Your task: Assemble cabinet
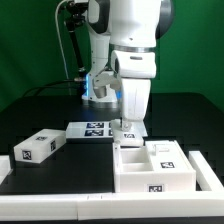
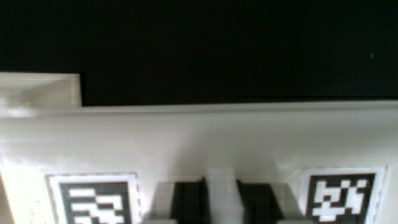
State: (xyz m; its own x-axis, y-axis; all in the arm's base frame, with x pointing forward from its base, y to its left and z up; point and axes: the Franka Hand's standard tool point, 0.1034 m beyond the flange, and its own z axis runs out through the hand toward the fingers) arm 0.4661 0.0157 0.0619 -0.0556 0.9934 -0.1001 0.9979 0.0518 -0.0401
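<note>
The white cabinet frame [image 1: 150, 170] with open compartments stands at the front, right of centre in the exterior view, and shows tags on its top and front. My gripper [image 1: 128, 124] points straight down at the frame's back left corner, over a small tagged white piece [image 1: 128, 135]. In the wrist view my two dark fingers [image 2: 183, 200] stand close together with a thin pale wall between them, on a broad white cabinet piece [image 2: 214, 140] that has a tag on each side. A loose white drawer block [image 1: 38, 147] with a tag lies at the exterior view's left.
The marker board [image 1: 92, 128] lies flat behind the frame, left of the gripper. Another white part [image 1: 207, 170] lies to the frame's right. A white ledge [image 1: 50, 205] runs along the table's front edge. The table top is black.
</note>
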